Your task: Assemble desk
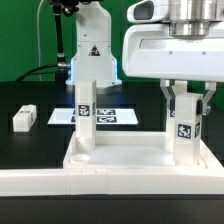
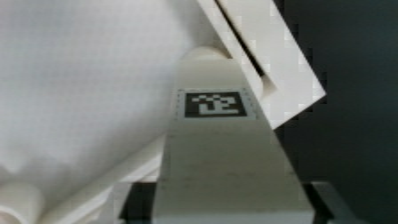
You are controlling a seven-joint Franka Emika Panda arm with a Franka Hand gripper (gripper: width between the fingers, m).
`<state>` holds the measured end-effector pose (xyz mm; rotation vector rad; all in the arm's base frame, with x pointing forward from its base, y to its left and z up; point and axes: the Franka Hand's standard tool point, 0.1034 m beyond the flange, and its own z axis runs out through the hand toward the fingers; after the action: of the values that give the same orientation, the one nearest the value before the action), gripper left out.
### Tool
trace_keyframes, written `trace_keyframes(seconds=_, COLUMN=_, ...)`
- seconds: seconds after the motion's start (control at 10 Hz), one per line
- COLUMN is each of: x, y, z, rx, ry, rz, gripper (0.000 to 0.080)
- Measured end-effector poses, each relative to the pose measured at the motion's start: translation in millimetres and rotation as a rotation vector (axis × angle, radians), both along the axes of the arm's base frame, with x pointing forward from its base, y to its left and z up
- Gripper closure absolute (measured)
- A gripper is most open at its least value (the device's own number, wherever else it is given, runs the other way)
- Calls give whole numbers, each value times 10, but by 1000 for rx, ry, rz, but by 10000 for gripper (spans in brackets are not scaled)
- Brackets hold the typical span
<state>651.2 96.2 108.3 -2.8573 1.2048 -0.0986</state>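
The white desk top [image 1: 120, 150] lies flat with its rim up. One tagged leg [image 1: 85, 115] stands upright in its corner at the exterior view's left. My gripper [image 1: 186, 104] is shut on a second tagged leg [image 1: 185, 128] and holds it upright at the top's right near corner. I cannot tell whether that leg's foot is in the socket. In the wrist view the leg [image 2: 217, 130] runs away from my gripper [image 2: 231, 205] down to the desk top [image 2: 89, 90], with dark fingers [image 2: 146, 203] on both sides of it. A third leg [image 1: 24, 117] lies loose on the table at the left.
The marker board [image 1: 108, 116] lies flat behind the desk top. A long white rail [image 1: 110, 186] runs along the front of the desk top. The arm's white base [image 1: 92, 55] stands at the back. The table is black.
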Motion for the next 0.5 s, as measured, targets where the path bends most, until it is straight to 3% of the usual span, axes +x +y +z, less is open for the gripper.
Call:
trace_keyframes(seconds=0.3, x=-16, y=68, z=-16, rx=77, ry=47, rz=-475, gripper=512)
trace_keyframes(seconds=0.5, x=-48, y=120, z=-18, rx=89, ry=24, rz=-677, gripper=511)
